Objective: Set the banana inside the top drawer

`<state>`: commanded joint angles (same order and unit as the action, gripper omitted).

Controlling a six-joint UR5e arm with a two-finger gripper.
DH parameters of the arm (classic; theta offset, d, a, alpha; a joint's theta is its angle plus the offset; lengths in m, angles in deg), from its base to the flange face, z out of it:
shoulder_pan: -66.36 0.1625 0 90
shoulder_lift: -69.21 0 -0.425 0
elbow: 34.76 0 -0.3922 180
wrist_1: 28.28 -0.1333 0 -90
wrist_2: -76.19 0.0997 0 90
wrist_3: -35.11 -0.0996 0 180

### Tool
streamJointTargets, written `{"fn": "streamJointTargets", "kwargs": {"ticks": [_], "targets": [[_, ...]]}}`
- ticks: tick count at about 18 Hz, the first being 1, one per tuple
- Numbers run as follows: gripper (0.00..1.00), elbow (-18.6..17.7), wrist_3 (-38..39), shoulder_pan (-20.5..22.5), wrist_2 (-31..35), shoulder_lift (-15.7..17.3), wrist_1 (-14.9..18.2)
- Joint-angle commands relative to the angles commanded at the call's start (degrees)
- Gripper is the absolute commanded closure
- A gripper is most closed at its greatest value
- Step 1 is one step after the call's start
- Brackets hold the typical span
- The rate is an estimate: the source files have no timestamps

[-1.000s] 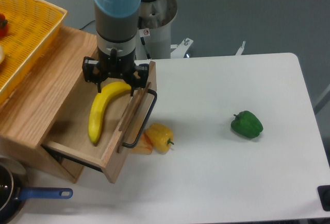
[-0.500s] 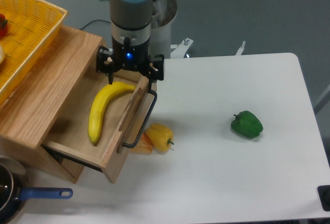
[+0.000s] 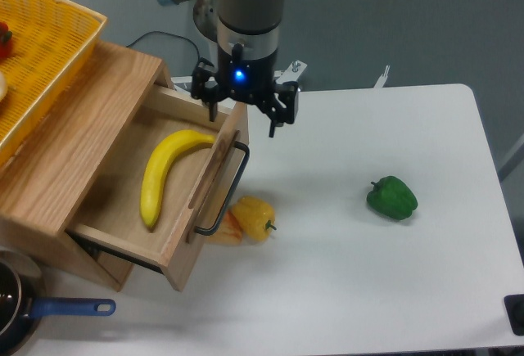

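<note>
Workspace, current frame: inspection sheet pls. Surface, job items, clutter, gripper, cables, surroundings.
Surface: white table, no spills seen.
Job's things: long curved yellow banana lies inside the open light-wood top drawer with the black bar handle.
Clutter: squat yellow bell pepper by the drawer front; green bell pepper on bare table; blue-handled pan at lower left; yellow mesh basket on the cabinet.
Gripper: black two-finger gripper open, empty, above the drawer's right corner.
Cables: black cable behind the cabinet.
Surroundings: grey floor; nothing else seen.
</note>
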<state>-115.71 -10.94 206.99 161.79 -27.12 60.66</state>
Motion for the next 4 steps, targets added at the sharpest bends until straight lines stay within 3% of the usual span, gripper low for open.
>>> {"fn": "streamJointTargets", "kwargs": {"ticks": [4], "targets": [[0.00,-1.49,-1.23,0.96,2.20,-0.18,-0.26]]}}
